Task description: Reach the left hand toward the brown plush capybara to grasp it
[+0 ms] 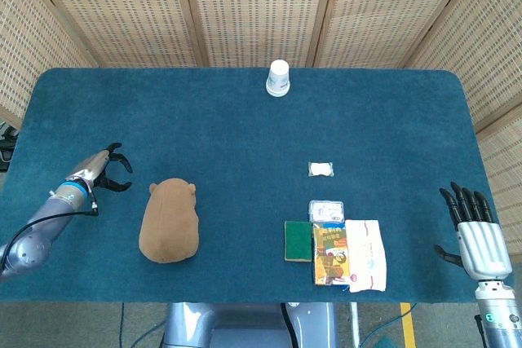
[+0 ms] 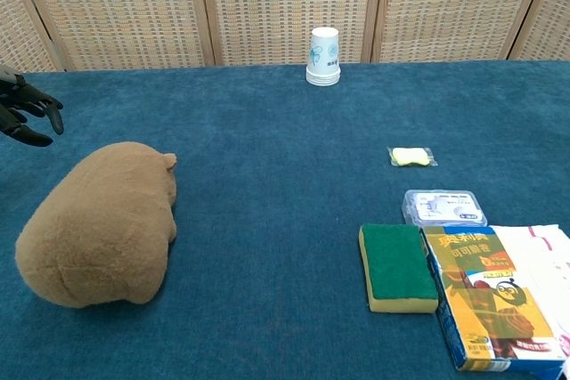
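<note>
The brown plush capybara (image 1: pixel 169 219) (image 2: pixel 101 224) lies on the blue table at the front left, its head pointing away from me. My left hand (image 1: pixel 104 168) (image 2: pixel 23 112) hovers just left of its head, fingers spread and holding nothing, a short gap from the plush. At the table's front right corner my right hand (image 1: pixel 475 230) stays with its fingers straight and apart, holding nothing; the chest view does not show it.
A white paper cup (image 1: pixel 278 77) stands at the back centre. Right of the plush lie a green sponge (image 1: pixel 298 240), a printed box (image 1: pixel 330 253), a white cloth (image 1: pixel 366 253), a small plastic case (image 1: pixel 325 210) and a small wrapped packet (image 1: pixel 321 169).
</note>
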